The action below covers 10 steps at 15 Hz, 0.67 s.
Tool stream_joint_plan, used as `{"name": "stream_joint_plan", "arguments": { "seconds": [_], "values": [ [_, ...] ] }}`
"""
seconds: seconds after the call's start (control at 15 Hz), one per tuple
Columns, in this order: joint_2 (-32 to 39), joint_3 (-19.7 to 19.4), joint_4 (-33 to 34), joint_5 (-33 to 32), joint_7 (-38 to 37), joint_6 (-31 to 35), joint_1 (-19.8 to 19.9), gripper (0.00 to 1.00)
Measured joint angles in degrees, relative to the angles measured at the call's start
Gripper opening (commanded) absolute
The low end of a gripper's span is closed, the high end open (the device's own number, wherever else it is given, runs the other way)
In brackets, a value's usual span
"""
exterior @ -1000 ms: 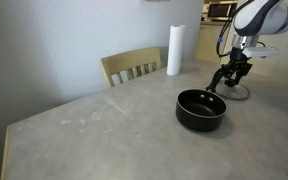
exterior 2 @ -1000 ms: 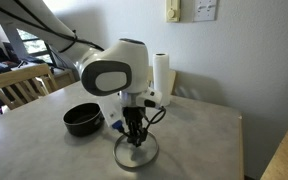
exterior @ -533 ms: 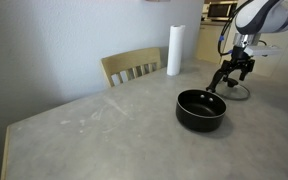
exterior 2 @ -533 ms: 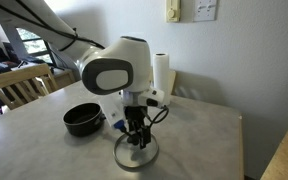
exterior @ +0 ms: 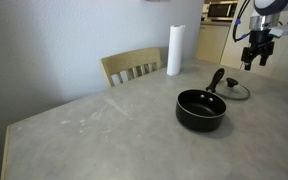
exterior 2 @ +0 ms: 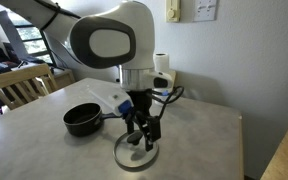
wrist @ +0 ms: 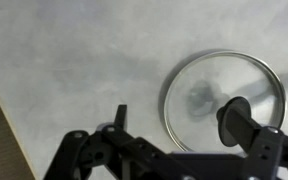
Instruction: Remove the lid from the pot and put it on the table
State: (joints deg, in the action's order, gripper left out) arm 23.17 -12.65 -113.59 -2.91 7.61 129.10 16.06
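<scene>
One glass lid (exterior: 233, 90) lies flat on the bench (exterior: 84, 130), just beside the handle of the one black saucepan (exterior: 201, 110) (uncovered). The single end effector (exterior: 257, 55) hangs above the lid, clear of it, fingers spread wide and gripping nothing. One paper-towel roll (exterior: 174, 50) and one wooden chair (exterior: 132, 67) stand behind.

Glass lid (exterior: 236, 91) flat on grey table (exterior: 84, 125), black pot (exterior: 200, 108) uncovered nearby
</scene>
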Motion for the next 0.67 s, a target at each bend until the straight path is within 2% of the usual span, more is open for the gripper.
{"name": "stream_joint_plan", "arguments": {
  "seconds": [0.33,0.67],
  "values": [
    [-6.56,-1.58,-2.06,-8.27,9.29,-6.49,0.05,1.0],
    [-10.64,-1.06,-4.22,-11.46,16.77,-8.48,-0.18,1.0]
  ]
}}
